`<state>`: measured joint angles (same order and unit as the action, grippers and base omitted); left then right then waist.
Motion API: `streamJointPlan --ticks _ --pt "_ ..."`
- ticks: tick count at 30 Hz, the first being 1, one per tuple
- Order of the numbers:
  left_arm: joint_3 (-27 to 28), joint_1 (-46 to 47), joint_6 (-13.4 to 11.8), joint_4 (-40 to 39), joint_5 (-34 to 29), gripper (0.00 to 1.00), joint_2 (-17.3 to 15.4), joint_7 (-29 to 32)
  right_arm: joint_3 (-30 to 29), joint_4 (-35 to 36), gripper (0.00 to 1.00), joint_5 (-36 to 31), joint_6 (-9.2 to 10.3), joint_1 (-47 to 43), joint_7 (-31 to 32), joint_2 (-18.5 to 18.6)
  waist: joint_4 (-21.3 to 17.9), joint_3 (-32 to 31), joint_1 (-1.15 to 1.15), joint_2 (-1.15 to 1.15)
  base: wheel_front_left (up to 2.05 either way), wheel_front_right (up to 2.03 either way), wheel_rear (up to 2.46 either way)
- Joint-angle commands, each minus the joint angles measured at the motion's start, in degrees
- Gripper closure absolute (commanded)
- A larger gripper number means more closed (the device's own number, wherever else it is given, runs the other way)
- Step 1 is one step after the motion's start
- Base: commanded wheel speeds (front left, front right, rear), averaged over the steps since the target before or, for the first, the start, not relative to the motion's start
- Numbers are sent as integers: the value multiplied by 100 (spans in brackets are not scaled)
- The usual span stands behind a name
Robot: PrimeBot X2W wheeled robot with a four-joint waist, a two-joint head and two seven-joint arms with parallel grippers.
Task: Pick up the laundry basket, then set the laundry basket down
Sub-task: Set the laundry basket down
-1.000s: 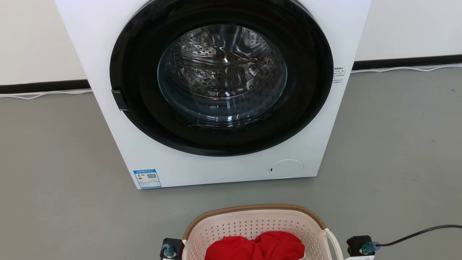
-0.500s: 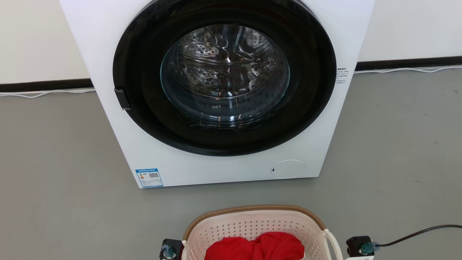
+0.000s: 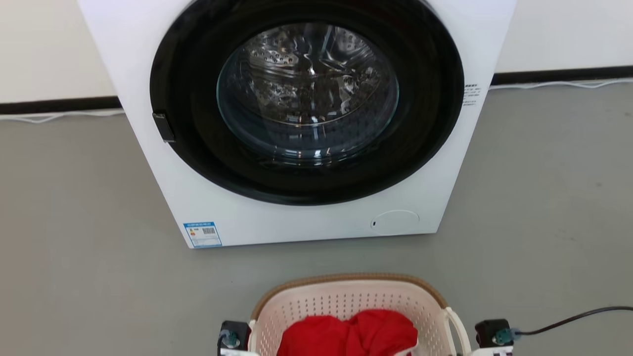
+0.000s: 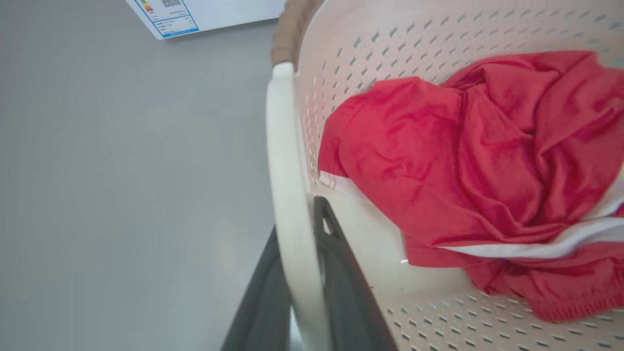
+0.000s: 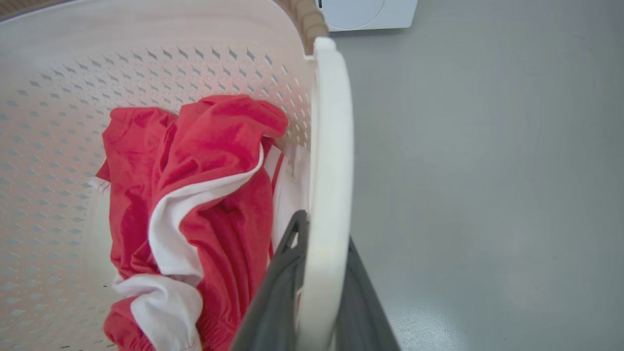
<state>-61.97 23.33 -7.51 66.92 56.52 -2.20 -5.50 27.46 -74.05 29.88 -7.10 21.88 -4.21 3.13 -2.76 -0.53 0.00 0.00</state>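
Note:
The laundry basket (image 3: 346, 284) is cream-white and perforated with a brown woven rim, and sits at the bottom centre of the head view. A red and white garment (image 3: 348, 333) lies in it. In the left wrist view my left gripper (image 4: 297, 219) is shut on the basket's white loop handle (image 4: 285, 146), one dark finger on each side. In the right wrist view my right gripper (image 5: 325, 229) is shut the same way on the other handle (image 5: 331, 122). Both wrists (image 3: 232, 338) (image 3: 494, 333) flank the basket. Whether its base touches the floor is hidden.
A white front-loading washer (image 3: 435, 163) with a shut black-ringed glass door (image 3: 306, 99) stands just beyond the basket on the grey floor (image 3: 74, 222). White cables (image 3: 559, 84) run along the wall base. A black cable (image 3: 568, 319) trails from my right wrist.
The whole head view has shifted, with the washer sitting slightly higher, so the camera moved. The basket stays between my grippers, both still shut on its handles.

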Motion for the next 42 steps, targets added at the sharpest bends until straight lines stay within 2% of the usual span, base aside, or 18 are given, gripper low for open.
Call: streamJointPlan --ticks 1,6,14,26,35,42 --pt "87 375 -8 -109 -2 100 -67 -136 131 98 100 -28 -39 327 -182 -25 17 90 0 0 0 0 0" --pt "127 715 -89 -169 27 100 -67 -286 106 89 100 -157 -39 678 -457 -25 25 576 0 0 0 0 0" --pt "298 1510 -208 34 -5 100 -159 -622 73 179 100 -375 -39 1421 -829 -25 -64 1729 0 0 0 0 0" --pt "388 2489 -381 74 -215 100 -281 -888 -186 388 100 -755 -39 2042 -1072 82 -103 3192 0 0 0 0 0" --pt "612 3107 -585 -392 -597 100 -389 -947 -529 1168 100 -1091 -39 2231 -1077 328 -55 4150 0 0 0 0 0" --pt "920 3232 -774 -806 -977 100 -494 -949 -809 1559 100 -1364 -39 2339 -1078 433 -6 4579 0 0 0 0 0"
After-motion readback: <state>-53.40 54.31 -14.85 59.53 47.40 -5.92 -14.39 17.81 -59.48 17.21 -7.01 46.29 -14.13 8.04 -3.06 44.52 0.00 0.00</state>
